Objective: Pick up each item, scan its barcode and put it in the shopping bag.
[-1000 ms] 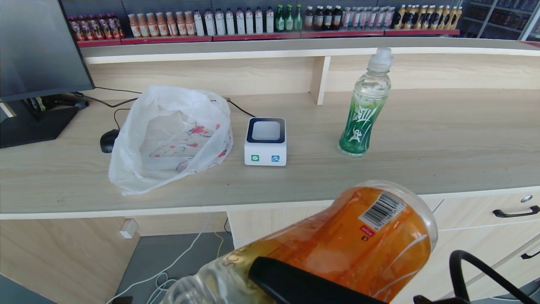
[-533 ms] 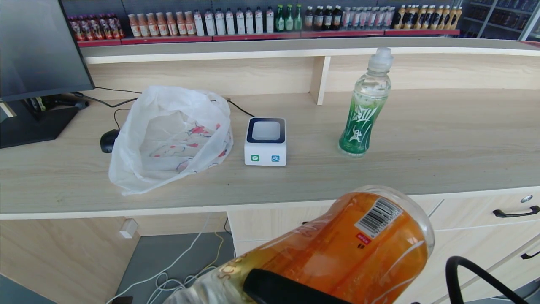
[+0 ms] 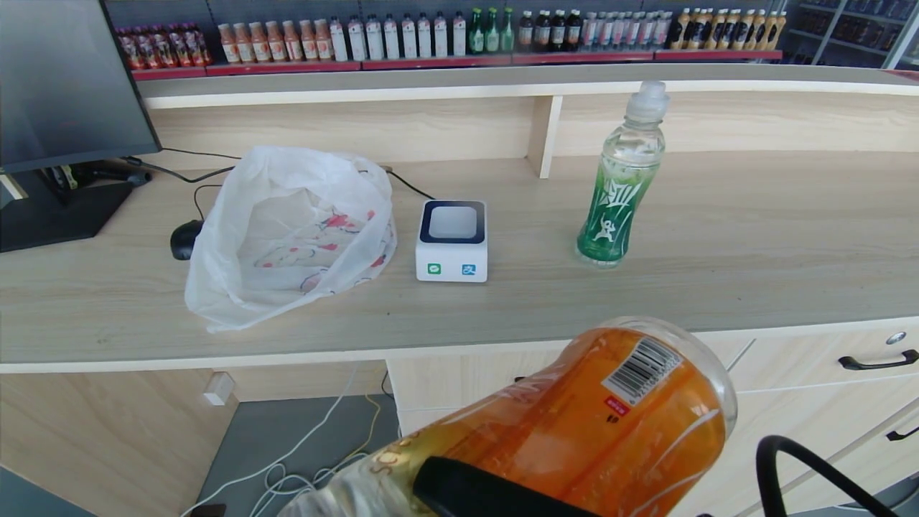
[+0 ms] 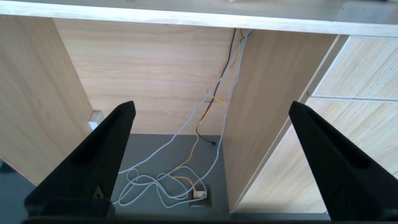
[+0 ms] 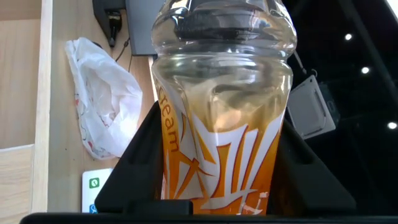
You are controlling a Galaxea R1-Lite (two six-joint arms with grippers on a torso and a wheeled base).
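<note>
An orange drink bottle [image 3: 574,431] lies tilted in front of the counter's front edge, its barcode label facing up near the base. My right gripper [image 3: 474,467] is shut on it. In the right wrist view the bottle [image 5: 221,124] stands between the black fingers [image 5: 134,171] of that gripper [image 5: 217,180]. A green bottle [image 3: 621,194] stands upright on the counter. To its left sit the white scanner [image 3: 452,240] and the open white shopping bag [image 3: 287,230]. My left gripper [image 4: 211,168] is open in front of the counter, holding nothing.
A monitor [image 3: 64,86] on a stand, a black mouse [image 3: 185,238] and cables occupy the counter's far left. A raised ledge [image 3: 502,93] runs along the back. Drawers [image 3: 861,366] and loose floor cables [image 4: 180,180] lie under the counter.
The orange bottle has dipped slightly lower and shifted a little left in my right gripper. Everything on the counter stays where it was.
</note>
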